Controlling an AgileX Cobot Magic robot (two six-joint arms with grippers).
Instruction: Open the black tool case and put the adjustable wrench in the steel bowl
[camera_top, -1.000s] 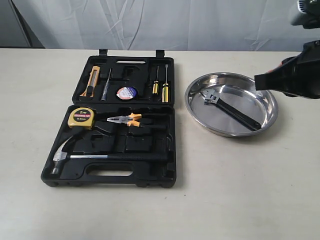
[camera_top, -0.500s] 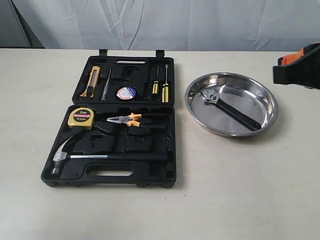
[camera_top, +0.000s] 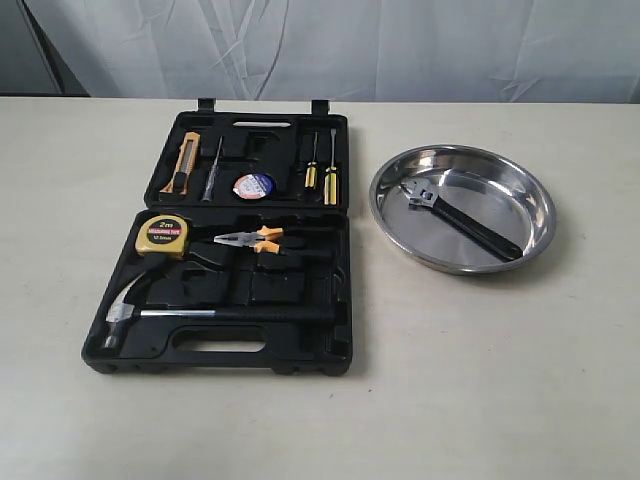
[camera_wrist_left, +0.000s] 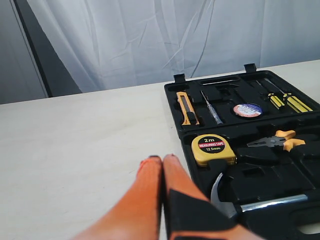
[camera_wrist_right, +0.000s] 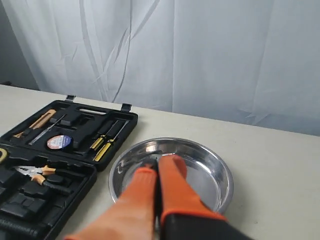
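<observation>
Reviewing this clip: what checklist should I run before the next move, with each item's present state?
1. Lid of the black tool case open, lying flat: ok.
2. The adjustable wrench inside the steel bowl, within its rim: ok.
3. The left hand shut, holding nothing: ok.
4. The right hand shut, holding nothing: ok.
5. The hammer and pliers seated in the case: ok.
6. Wrench handle lying flat against the bowl: cannot tell.

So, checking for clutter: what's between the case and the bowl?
Nothing: in the exterior view only a bare strip of table separates the case from the bowl.
</observation>
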